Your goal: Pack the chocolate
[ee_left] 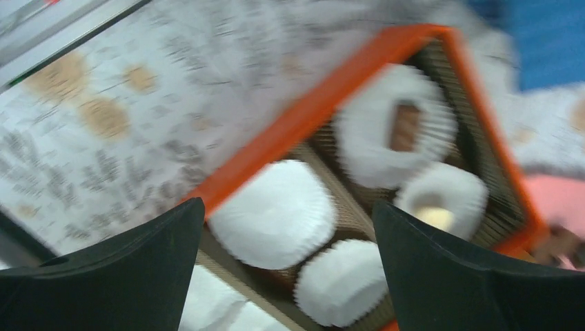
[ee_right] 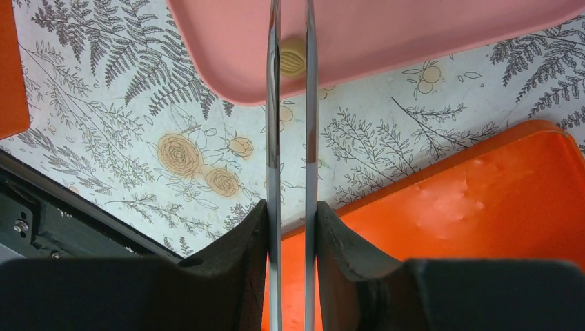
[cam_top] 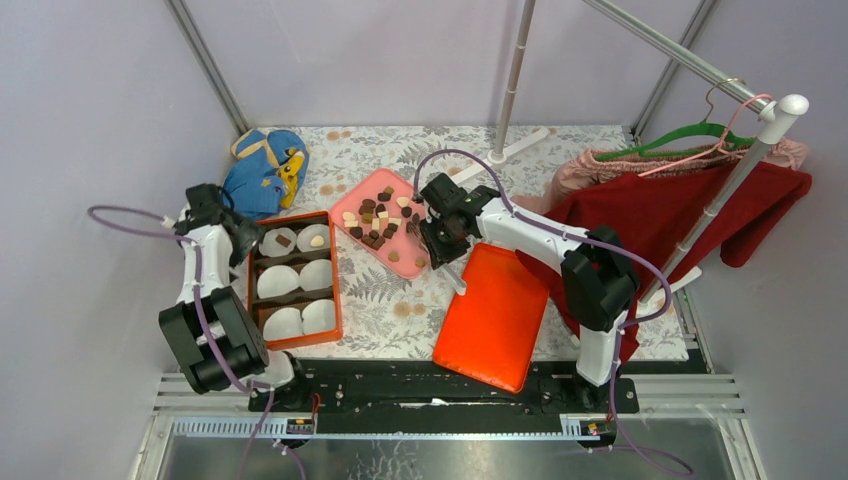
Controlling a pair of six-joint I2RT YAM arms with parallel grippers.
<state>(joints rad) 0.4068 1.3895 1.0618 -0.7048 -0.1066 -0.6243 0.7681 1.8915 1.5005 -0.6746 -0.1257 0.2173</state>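
The tweezers (ee_right: pixel 274 103) were gripped by the right claw (ee_right: pixel 290 221). A tan chocolate (ee_right: pixel 292 56) was seen between their arms, ahead of the claw, on the pink tray (ee_right: pixel 414 34). The tweezers could be dropped if the squeeze were eased. The left claw (ee_left: pixel 288 207) was held wide open above the box (ee_left: pixel 303 117), where liners (ee_left: pixel 276 214) could be knocked.

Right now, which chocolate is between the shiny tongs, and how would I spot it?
Find the pink tray in the middle of the flowery table. Near its edge, the metal tongs held by the right gripper have one chocolate below them on the tray, seen between their arms. It is tan, round and ridged, apart from the heap of dark pieces.
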